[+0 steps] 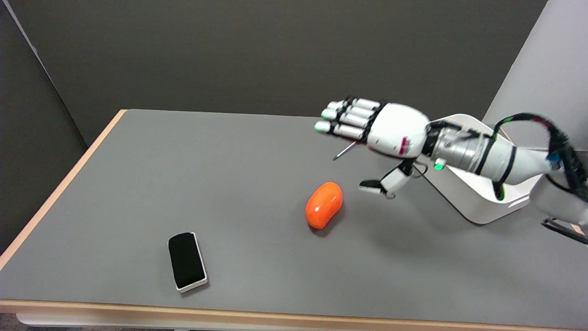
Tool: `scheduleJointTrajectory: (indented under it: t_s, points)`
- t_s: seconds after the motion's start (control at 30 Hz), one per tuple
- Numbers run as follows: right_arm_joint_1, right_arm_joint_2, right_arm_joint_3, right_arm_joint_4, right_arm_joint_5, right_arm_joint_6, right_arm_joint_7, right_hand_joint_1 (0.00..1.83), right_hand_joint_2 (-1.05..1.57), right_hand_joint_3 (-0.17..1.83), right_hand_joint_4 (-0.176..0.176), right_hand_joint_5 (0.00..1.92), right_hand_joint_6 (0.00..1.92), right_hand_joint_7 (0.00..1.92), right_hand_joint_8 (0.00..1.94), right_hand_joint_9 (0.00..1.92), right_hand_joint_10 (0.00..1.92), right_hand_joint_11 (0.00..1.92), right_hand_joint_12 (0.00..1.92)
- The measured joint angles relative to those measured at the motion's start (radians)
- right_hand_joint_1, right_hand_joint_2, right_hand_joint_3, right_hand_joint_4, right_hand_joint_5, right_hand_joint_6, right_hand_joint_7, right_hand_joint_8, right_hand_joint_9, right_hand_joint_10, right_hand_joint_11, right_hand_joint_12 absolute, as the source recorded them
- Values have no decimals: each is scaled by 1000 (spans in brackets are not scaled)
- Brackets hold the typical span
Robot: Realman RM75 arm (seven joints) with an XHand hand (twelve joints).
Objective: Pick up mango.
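An orange mango [324,205] lies on the grey table [183,174] a little right of the middle. My right hand [376,133] hovers in the air above and to the right of it, back upward, fingers stretched out toward the left and thumb hanging down. The thumb tip is a short way right of the mango and does not touch it. The hand holds nothing.
A white bin [477,202] stands at the right, mostly hidden behind my forearm. The tip of a screwdriver [343,152] shows under my fingers. A black-and-white eraser block [186,261] lies near the front edge at the left.
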Motion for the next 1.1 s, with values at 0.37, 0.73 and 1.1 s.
scheduleJointTrajectory:
  t_s: [0.37,0.73,1.1]
  points:
    - [1,-46,-131,52,-134,-55,-62,665,554,837,61,-1,-1,-1,-1,-1,126,-1,566]
    - [24,-92,-235,28,-197,-85,-90,685,522,911,66,-1,-1,-1,-1,-1,159,-1,608]
    - [147,-135,-379,-43,-213,-96,-102,685,524,911,66,-1,-1,-1,-1,-1,171,-1,608]
